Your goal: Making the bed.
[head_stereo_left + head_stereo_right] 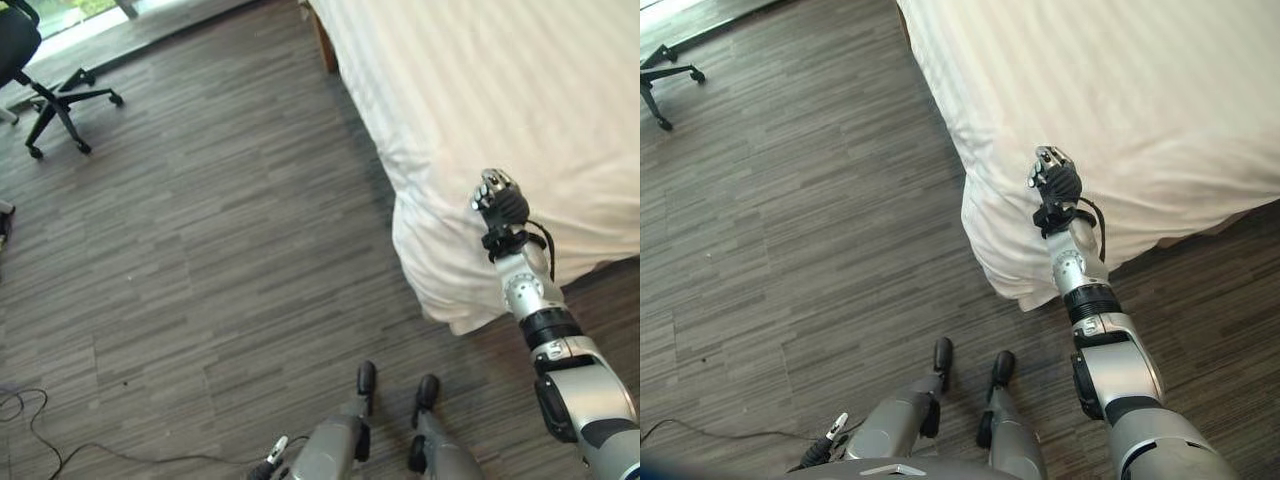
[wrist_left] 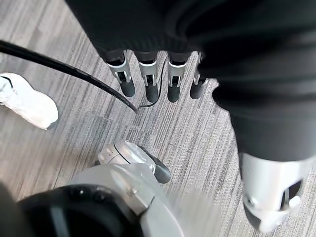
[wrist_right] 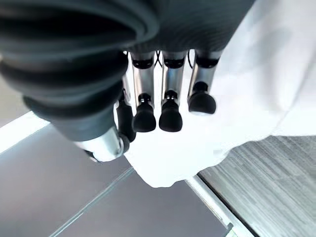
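The bed's white striped duvet (image 1: 500,90) covers the upper right of the left eye view, and its corner (image 1: 1010,250) hangs down to the grey wood-look floor. My right hand (image 1: 1055,180) is raised just over that corner, near the duvet's edge. Its fingers (image 3: 170,116) are closed on the white cloth (image 3: 247,89). My left hand (image 2: 148,79) hangs low over the floor beside me, fingers loose and holding nothing.
A black office chair (image 1: 40,80) on castors stands at the far left by the window. A wooden bed leg (image 1: 323,45) shows at the bed's far side. A person's white shoe (image 2: 27,101) rests on the floor near my left side.
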You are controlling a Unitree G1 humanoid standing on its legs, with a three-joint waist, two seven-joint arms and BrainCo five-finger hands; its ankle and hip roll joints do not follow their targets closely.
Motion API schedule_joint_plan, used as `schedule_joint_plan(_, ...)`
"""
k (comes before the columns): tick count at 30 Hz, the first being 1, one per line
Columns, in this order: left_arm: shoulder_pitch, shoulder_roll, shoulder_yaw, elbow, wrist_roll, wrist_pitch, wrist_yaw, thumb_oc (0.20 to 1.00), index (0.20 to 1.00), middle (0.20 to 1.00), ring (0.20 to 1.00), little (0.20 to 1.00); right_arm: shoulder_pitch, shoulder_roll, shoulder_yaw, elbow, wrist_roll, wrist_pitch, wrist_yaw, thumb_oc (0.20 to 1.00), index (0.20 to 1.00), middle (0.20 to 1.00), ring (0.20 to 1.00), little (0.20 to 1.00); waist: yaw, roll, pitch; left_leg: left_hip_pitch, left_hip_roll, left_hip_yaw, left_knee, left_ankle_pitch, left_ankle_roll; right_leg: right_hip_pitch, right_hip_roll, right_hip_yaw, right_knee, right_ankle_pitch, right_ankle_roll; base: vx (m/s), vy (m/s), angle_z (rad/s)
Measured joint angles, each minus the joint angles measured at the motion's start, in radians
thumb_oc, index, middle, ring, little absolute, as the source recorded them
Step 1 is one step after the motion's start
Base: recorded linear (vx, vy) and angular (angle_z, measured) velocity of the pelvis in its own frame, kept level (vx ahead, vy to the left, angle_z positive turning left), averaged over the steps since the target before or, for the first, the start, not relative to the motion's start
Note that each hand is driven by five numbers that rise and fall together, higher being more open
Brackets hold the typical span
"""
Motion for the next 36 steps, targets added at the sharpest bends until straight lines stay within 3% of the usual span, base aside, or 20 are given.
schedule_joint_plan(5,-0.009,0.000,-0.013,-0.008,-0.014,0.001,0.004,1.000,1.000,1.000,1.000,1.000,-0.023,0.002,-0.031,0.069,0.023,-0.013,0.009,0.200,0.200,0.200,0.200,0.200,-0.001,0.010,0.008,-0.027,-0.001,0.003,0.000,0.002,0.001,-0.029,-0.001,0.004,0.000,0.002,-0.002,0.00,0.000,0.00)
schedule_joint_plan(10,-0.020,-0.003,-0.006,-0.012,-0.016,0.001,0.017,1.000,1.000,1.000,1.000,1.000,0.146,0.075,-0.048,-0.086,0.020,-0.043,0.043,0.200,0.200,0.200,0.200,0.200,-0.007,-0.002,0.012,-0.026,0.001,0.010,0.000,-0.004,-0.008,-0.031,0.000,0.009,0.000,0.000,0.000,0.03,-0.004,-0.04)
schedule_joint_plan(13,-0.041,-0.009,-0.004,-0.014,-0.016,0.000,0.018,1.000,1.000,1.000,1.000,1.000,0.296,0.150,-0.030,-0.066,0.020,-0.020,0.047,0.200,0.200,0.200,0.200,0.200,-0.032,-0.014,0.015,-0.024,0.002,0.016,0.000,-0.006,-0.011,-0.031,0.001,0.010,0.000,-0.004,0.004,0.04,0.000,-0.01)
schedule_joint_plan(14,-0.051,-0.009,0.015,-0.014,-0.018,-0.003,0.019,1.000,1.000,1.000,1.000,1.000,0.377,0.195,-0.036,0.048,0.023,0.021,0.033,0.200,0.200,0.200,0.200,0.200,-0.034,-0.021,0.019,-0.025,0.002,0.017,-0.001,-0.007,-0.012,-0.033,0.001,0.014,0.000,-0.003,0.004,0.02,0.003,-0.07)
schedule_joint_plan(17,-0.068,-0.012,0.018,-0.009,-0.052,-0.012,0.019,1.000,1.000,1.000,1.000,1.000,0.495,0.216,-0.029,0.197,0.030,0.070,0.016,0.200,0.200,0.200,0.200,0.200,-0.049,-0.017,0.026,-0.028,-0.002,0.023,-0.001,-0.007,-0.012,-0.038,-0.003,0.022,0.000,0.000,0.001,0.03,-0.008,-0.08)
schedule_joint_plan(19,-0.073,-0.011,0.033,-0.005,-0.056,-0.016,0.023,1.000,1.000,1.000,1.000,1.000,0.565,0.209,-0.038,0.266,0.027,0.078,0.023,0.200,0.200,0.200,0.200,0.200,-0.084,-0.020,0.032,-0.028,-0.002,0.026,-0.002,-0.007,-0.012,-0.039,-0.003,0.025,0.000,0.000,0.001,0.02,-0.016,-0.05)
schedule_joint_plan(25,-0.076,-0.010,0.058,0.001,-0.056,-0.021,0.023,1.000,1.000,1.000,1.000,1.000,0.584,0.129,-0.184,0.347,0.020,0.081,0.015,0.200,0.200,0.200,0.200,0.200,-0.098,-0.014,0.037,-0.026,0.001,0.028,-0.002,-0.008,-0.014,-0.039,0.000,0.031,0.000,-0.004,0.006,0.02,-0.001,-0.02)
schedule_joint_plan(28,-0.074,-0.002,0.065,0.001,-0.056,-0.026,0.023,1.000,1.000,1.000,1.000,1.000,0.547,0.038,-0.317,0.317,0.032,0.063,-0.002,0.200,0.200,0.200,0.200,0.200,-0.106,-0.004,0.042,-0.017,0.001,0.028,-0.002,-0.008,-0.013,-0.030,-0.001,0.032,0.000,-0.001,0.006,0.01,0.003,0.00)
schedule_joint_plan(32,-0.056,0.003,0.065,-0.008,-0.056,-0.032,0.022,1.000,1.000,1.000,1.000,1.000,0.497,-0.091,-0.469,0.217,0.111,0.016,-0.048,0.200,0.200,0.200,0.200,0.200,-0.111,0.002,0.042,-0.013,0.000,0.030,-0.002,-0.008,-0.012,-0.027,-0.001,0.035,0.000,-0.001,0.006,0.00,0.000,0.00)
schedule_joint_plan(33,-0.048,0.002,0.062,-0.016,-0.056,-0.031,0.022,1.000,1.000,1.000,1.000,1.000,0.501,-0.118,-0.478,0.136,0.118,-0.030,-0.061,0.200,0.200,0.200,0.200,0.200,-0.116,0.001,0.042,-0.014,0.000,0.030,-0.002,-0.005,-0.008,-0.029,0.000,0.036,0.000,-0.001,0.006,-0.02,-0.002,-0.07)
schedule_joint_plan(35,-0.025,-0.015,0.057,-0.073,-0.056,-0.031,0.025,1.000,1.000,1.000,1.000,1.000,0.546,-0.115,-0.421,-0.313,0.114,-0.093,-0.075,0.200,0.200,0.200,0.200,0.200,-0.141,-0.001,0.042,-0.013,0.004,0.047,-0.002,-0.005,-0.008,-0.034,0.003,0.047,0.000,0.009,-0.004,-0.05,-0.001,-0.15)
schedule_joint_plan(36,-0.026,-0.017,0.048,-0.085,-0.056,-0.033,0.025,1.000,1.000,1.000,1.000,1.000,0.528,-0.106,-0.401,-0.380,0.117,-0.098,-0.074,0.200,0.200,0.200,0.200,0.200,-0.143,-0.002,0.042,-0.013,0.005,0.051,-0.002,-0.005,-0.008,-0.035,0.004,0.051,0.000,0.009,-0.004,-0.04,0.006,-0.16)
